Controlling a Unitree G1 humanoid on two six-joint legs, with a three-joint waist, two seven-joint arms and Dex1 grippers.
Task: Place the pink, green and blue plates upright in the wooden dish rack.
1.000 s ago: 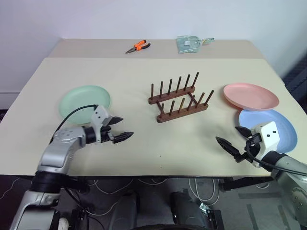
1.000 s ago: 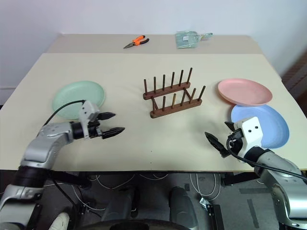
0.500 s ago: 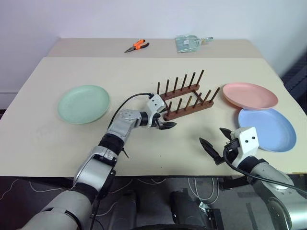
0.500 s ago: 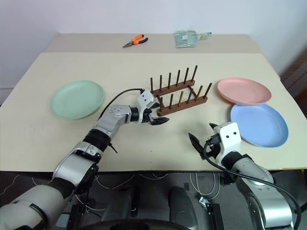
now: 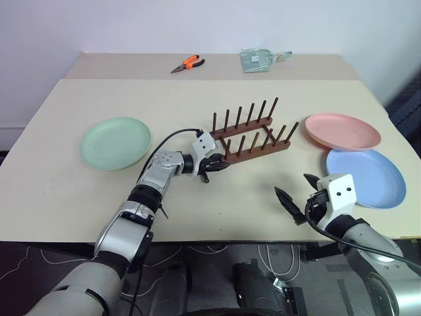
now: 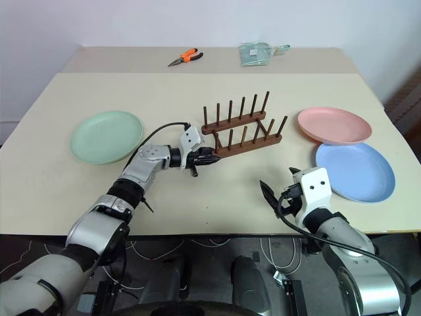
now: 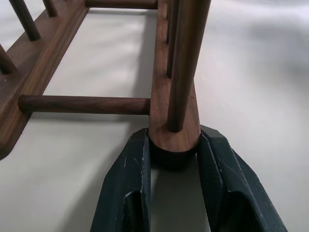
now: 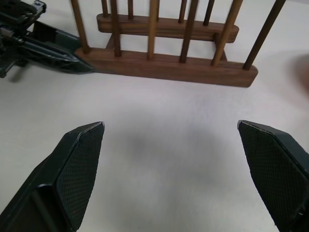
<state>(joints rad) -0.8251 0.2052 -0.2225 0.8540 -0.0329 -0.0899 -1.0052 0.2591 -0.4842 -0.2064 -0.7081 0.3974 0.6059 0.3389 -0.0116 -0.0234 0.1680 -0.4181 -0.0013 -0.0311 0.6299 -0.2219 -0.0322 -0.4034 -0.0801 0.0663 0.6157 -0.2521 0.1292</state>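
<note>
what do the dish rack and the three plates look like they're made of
The wooden dish rack looks like dark-stained wood with a smooth satin finish: the left wrist view shows faint grain on its rail and round dowel pegs. The green plate, pink plate and blue plate look like matte plastic, going by their even pastel colour and dull sheen.

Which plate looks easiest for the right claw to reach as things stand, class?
Probably the blue plate: it lies flat just beside the open right claw, with bare table between. The pink plate sits farther back, overlapping the blue one's far rim.
</note>
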